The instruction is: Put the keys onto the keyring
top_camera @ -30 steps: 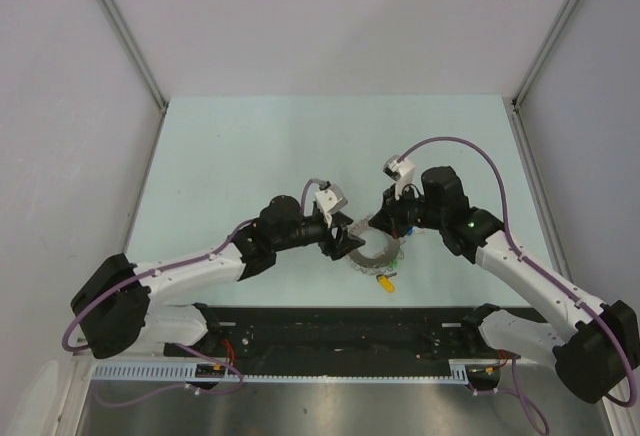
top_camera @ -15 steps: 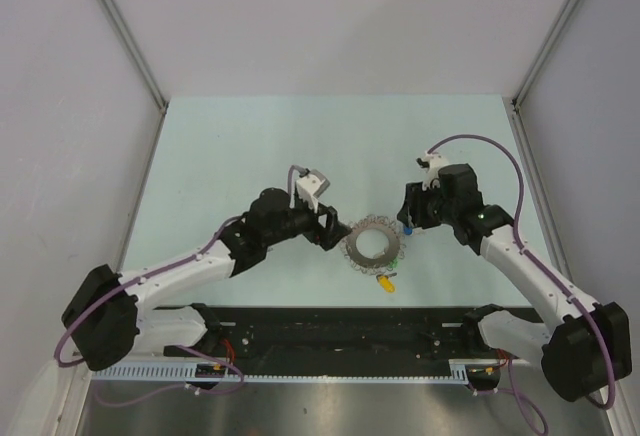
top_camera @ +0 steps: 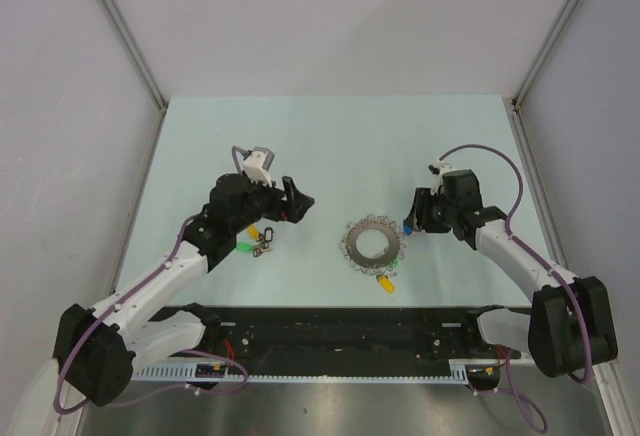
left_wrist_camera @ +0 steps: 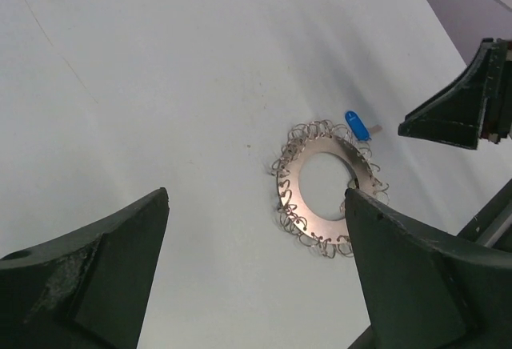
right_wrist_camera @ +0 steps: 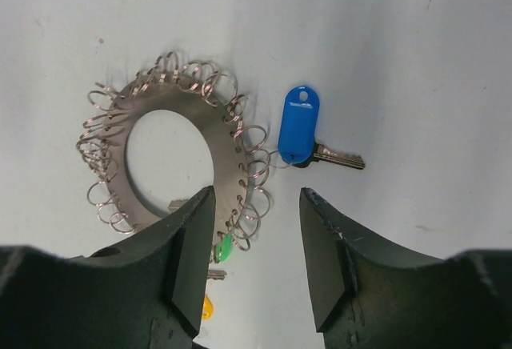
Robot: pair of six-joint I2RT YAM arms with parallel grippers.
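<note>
From above, my left claw (top_camera: 292, 199) gapes wide and holds nothing. Beside my left arm, just behind that claw, lie two small silvery keys with yellow and green oval plastic tags (top_camera: 256, 241) on the pale green counter (top_camera: 330, 136). The large silver-grey metal keyring fringed with small wire loops (top_camera: 373, 245) lies well ahead of that claw, between my two claws. My right claw (top_camera: 413, 218) is partly open and empty, with a blue-tagged silvery key (top_camera: 407, 227) at its tips.

Through my left wrist, the keyring lies flat ahead, apart from both fingers (left_wrist_camera: 96, 277), the blue tag beyond it.

Through my right wrist, the fringe lies just before my fingertips (right_wrist_camera: 192, 237). The blue-tagged key lies ahead, against the loops. A small green tag (right_wrist_camera: 222, 247) peeks beside the left finger.
</note>
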